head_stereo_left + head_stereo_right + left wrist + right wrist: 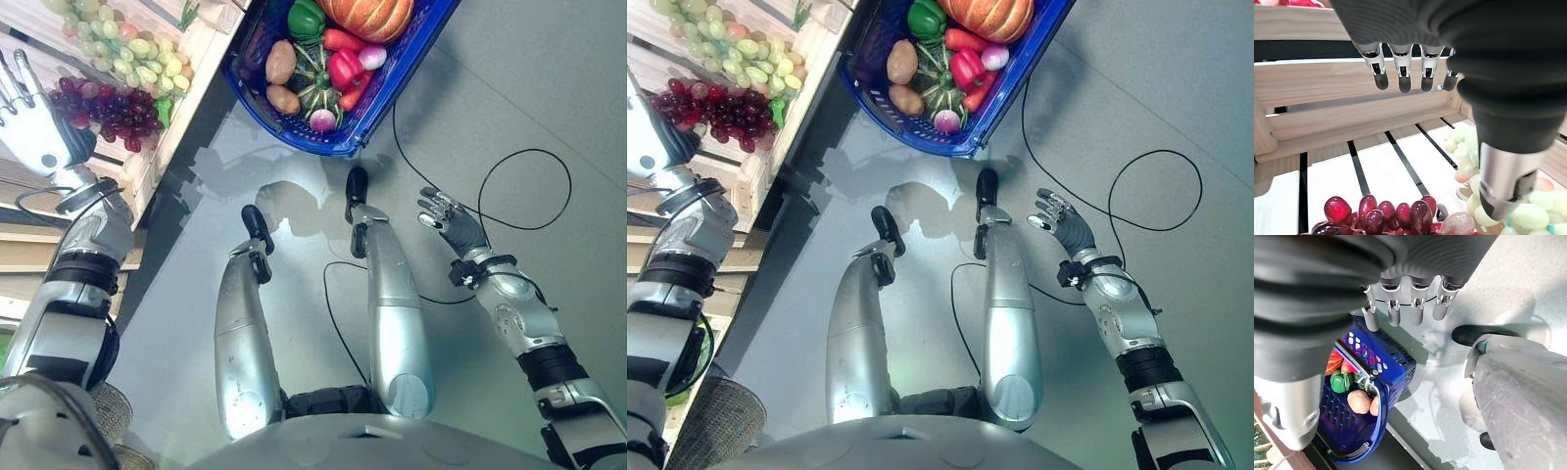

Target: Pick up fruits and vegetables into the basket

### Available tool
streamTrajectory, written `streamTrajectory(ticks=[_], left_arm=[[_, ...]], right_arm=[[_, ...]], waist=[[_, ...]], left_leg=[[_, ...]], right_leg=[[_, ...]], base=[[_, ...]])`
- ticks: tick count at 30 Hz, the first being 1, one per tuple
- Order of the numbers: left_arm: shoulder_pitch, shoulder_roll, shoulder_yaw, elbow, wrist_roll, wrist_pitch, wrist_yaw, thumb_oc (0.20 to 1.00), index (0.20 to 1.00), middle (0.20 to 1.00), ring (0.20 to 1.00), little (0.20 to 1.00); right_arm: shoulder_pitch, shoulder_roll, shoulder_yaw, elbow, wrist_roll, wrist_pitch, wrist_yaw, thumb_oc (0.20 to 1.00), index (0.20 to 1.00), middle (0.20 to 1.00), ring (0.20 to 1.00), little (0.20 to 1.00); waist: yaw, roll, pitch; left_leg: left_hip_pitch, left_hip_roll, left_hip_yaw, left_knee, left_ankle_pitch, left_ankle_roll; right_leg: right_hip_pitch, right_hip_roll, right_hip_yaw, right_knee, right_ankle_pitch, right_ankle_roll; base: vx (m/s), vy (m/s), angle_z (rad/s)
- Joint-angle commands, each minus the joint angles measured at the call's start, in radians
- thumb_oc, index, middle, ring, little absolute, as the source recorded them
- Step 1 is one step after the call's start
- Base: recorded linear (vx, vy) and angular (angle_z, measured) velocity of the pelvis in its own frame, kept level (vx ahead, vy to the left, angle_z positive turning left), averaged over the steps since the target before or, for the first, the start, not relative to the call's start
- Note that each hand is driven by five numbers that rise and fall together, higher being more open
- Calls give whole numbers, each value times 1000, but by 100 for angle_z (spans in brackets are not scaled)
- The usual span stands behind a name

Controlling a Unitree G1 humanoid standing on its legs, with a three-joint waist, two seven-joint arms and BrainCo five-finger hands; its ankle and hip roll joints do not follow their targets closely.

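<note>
I have the left hand [39, 127] up over the wooden crate [186, 59], fingers straight and spread, holding nothing, just above the red grapes [103, 108] that lie beside the green grapes [137, 44]. My right hand [446, 217] hangs low over the grey floor [509, 88], fingers loosely spread and empty. The blue basket [377, 103] on the floor holds a pumpkin [367, 15], red pepper [343, 69], green pepper [306, 20] and potatoes [280, 62]

One blue basket [392, 93], one pumpkin [367, 15], two potatoes [280, 62], one green pepper [306, 18], one red pepper [344, 69], two grape bunches [108, 108], several wooden crates [196, 49].
</note>
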Motion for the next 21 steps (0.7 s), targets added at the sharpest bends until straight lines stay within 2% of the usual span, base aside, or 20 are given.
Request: streamTrajectory(ticks=[1,3,9,18,21], left_arm=[[9,73,49,41,-25,34,-12,1000,1000,1000,1000,1000],[5,75,48,47,-38,38,-25,1000,1000,1000,1000,1000],[-46,84,18,91,-151,97,-167,1000,1000,1000,1000,1000],[-62,94,-2,143,-248,103,-256,1000,1000,1000,1000,1000],[-61,95,-8,162,-270,131,-287,1000,1000,1000,1000,1000]], right_arm=[[47,-37,-5,-78,37,-15,10,1000,1000,1000,1000,1000],[44,-41,-6,-82,35,-12,11,1000,1000,1000,1000,1000],[36,-48,-5,-92,51,0,18,1000,1000,1000,1000,1000],[51,-55,-11,-109,54,13,29,1000,1000,1000,1000,1000],[53,-59,-14,-115,52,18,30,1000,1000,1000,1000,1000]], waist=[[-14,-4,-33],[-17,-4,-33],[-33,-2,-33],[-45,0,-33],[-48,4,-33]], left_leg=[[-65,0,26,35,-40,8],[-74,-1,26,38,-41,8],[-95,-3,31,46,-47,11],[-102,2,42,49,-48,11],[-100,3,49,44,-46,10]], right_leg=[[-6,20,50,29,-78,83],[-15,23,53,30,-77,82],[-43,33,67,37,-77,80],[-57,32,73,36,-74,81],[-59,30,75,33,-75,80]], base=[[11,29,-5],[11,39,-4],[9,45,-4],[2,24,0],[0,23,0]])
